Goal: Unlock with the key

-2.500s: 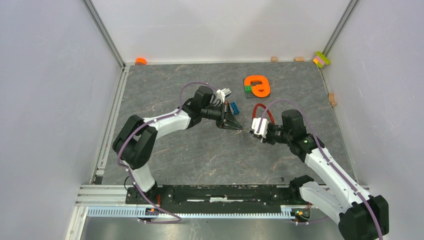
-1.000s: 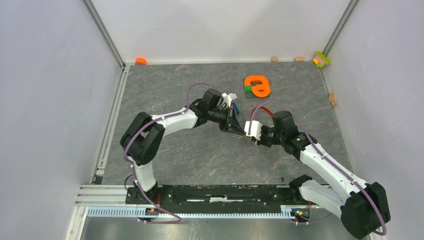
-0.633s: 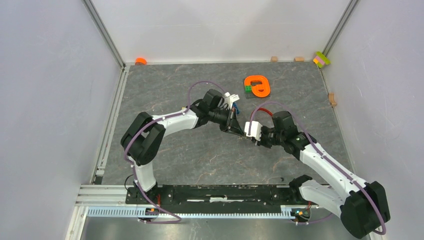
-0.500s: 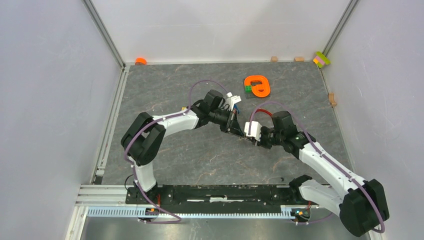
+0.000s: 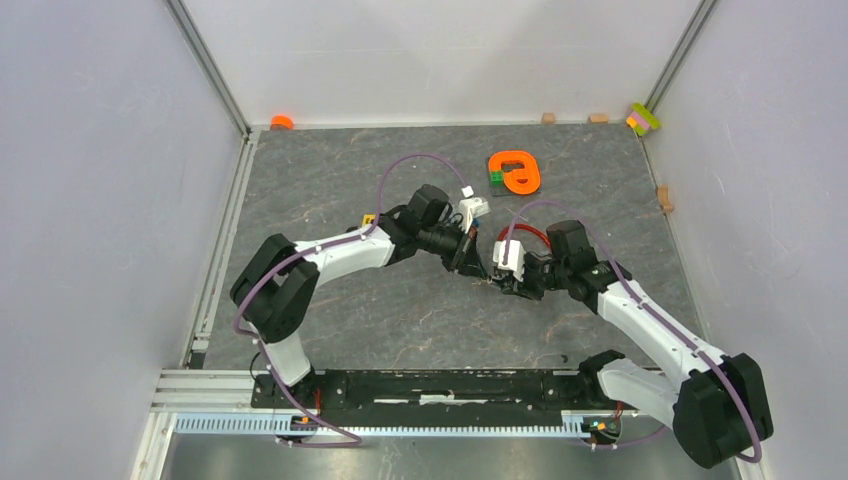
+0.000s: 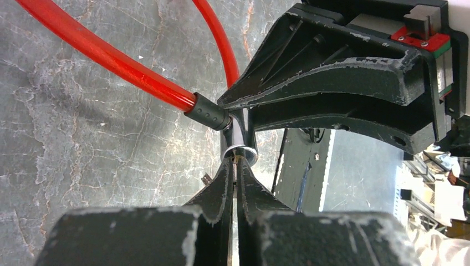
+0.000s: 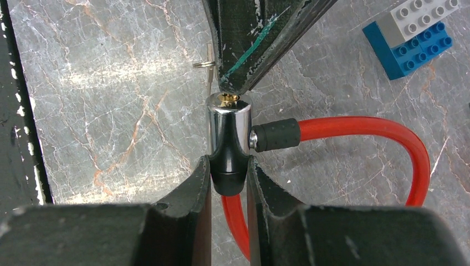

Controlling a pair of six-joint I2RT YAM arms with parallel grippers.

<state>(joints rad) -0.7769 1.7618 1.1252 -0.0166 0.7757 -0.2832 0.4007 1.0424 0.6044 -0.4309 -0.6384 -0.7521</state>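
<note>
Across the middle of the grey marbled table [image 5: 330, 180], the two arms stood tip to tip. An orange looped piece [image 5: 515, 170] lay at 1 o'clock from them. In the right wrist view, the red cable [image 7: 360, 124] arched off toward 3 o'clock, and a blue-and-grey brick [image 7: 413, 39] lay at 2 o'clock. The right gripper [image 7: 229, 169] pinched the black end of the lock barrel [image 7: 228, 127], with the chrome end facing 12 o'clock. The left gripper [image 6: 235, 166], fingers pressed together, pointed in from 12 o'clock with its tips on the brass keyhole. It was pinching the key [image 7: 206, 64], whose ring stuck out at 11 o'clock of the barrel.
</note>
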